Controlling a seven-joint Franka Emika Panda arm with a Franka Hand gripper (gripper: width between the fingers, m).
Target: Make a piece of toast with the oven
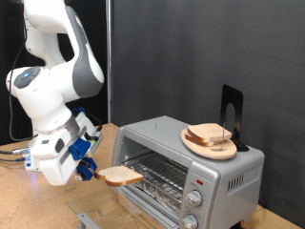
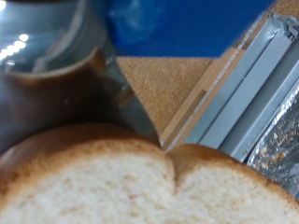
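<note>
The piece of toast (image 1: 121,175), pale with a tan crust, is held flat between the fingers of my gripper (image 1: 92,171) just outside the open front of the oven (image 1: 181,157). In the wrist view the toast (image 2: 140,187) fills the near part of the picture, with one blurred dark finger (image 2: 56,93) over it and the oven's open door and foil-lined tray (image 2: 252,93) beyond. The silver-grey oven stands on the wooden table with its wire rack (image 1: 157,172) showing and its knobs (image 1: 195,197) at the exterior view's right.
A round wooden plate (image 1: 193,143) with more bread slices (image 1: 210,135) sits on top of the oven, next to a black upright stand (image 1: 232,114). A black curtain hangs behind. The wooden table (image 1: 19,205) extends towards the exterior view's bottom left.
</note>
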